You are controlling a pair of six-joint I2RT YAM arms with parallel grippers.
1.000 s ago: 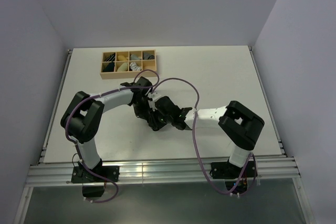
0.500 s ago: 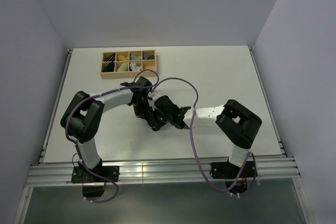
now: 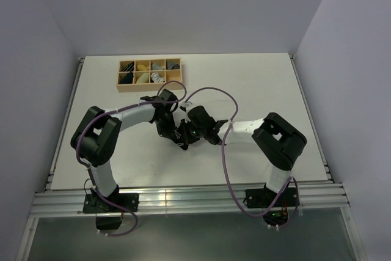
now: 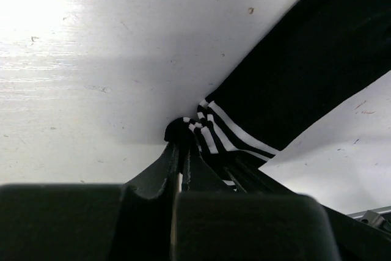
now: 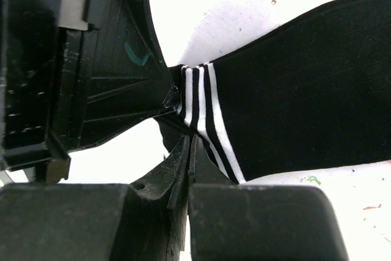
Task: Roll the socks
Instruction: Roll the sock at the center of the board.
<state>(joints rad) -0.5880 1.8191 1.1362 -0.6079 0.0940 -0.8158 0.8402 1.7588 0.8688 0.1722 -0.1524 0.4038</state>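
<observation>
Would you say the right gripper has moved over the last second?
Yes: the right gripper edged farther from the near edge, toward the wooden tray.

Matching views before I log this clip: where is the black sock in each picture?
Top external: mid-table, mostly hidden where left gripper and right gripper meet.
Left wrist: black sock fills the right side, cuff pinched by the left gripper.
Right wrist: right half, cuff at the right gripper's tips.
Shared landmark: the white bands at the cuff.

We see a robot lab cell: a white table boxed by bare walls, aluminium rails along the frame's bottom edge.
</observation>
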